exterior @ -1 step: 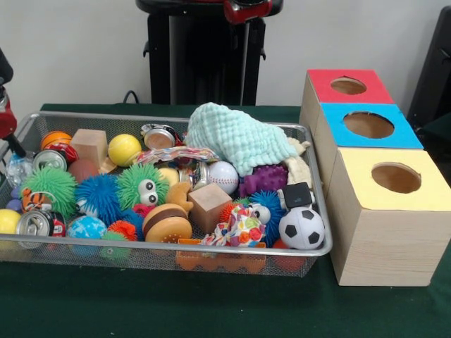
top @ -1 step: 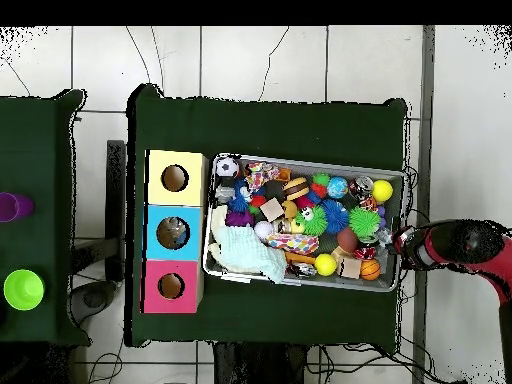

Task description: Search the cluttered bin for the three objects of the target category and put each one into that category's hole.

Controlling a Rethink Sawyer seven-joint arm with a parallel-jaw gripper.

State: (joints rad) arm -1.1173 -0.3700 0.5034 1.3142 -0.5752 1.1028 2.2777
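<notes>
A wire mesh bin (exterior @ -1 step: 106,117) (top @ -1 step: 330,165) is piled with toys. On top lie a soccer ball (exterior @ -1 step: 301,228) (top @ -1 step: 227,167), a baseball (exterior @ -1 step: 223,176), a yellow ball (exterior @ -1 step: 125,149) (top @ -1 step: 325,264), wooden blocks (exterior @ -1 step: 209,205) (exterior @ -1 step: 89,144), drink cans (exterior @ -1 step: 36,223) (exterior @ -1 step: 49,159), spiky pom balls (exterior @ -1 step: 48,184) and a mint cloth (exterior @ -1 step: 236,137) (top @ -1 step: 250,250). Beside the bin stand three boxes with round holes: yellow (exterior @ -1 step: 359,162) (top @ -1 step: 160,165), blue (exterior @ -1 step: 405,137) (top @ -1 step: 160,220) and red (exterior @ -1 step: 320,81) (top @ -1 step: 160,272). My gripper (top @ -1 step: 402,243) hangs at the bin's end farthest from the boxes. It holds nothing that I can see.
The red and black arm (top @ -1 step: 455,245) (exterior @ -1 step: 5,116) reaches in from outside the bin's short end. A burger toy (exterior @ -1 step: 167,222) and a green fuzzy toy with eyes (exterior @ -1 step: 141,184) lie mid-bin. On a separate table stand a purple cup (top @ -1 step: 10,207) and a green cup (top @ -1 step: 23,289).
</notes>
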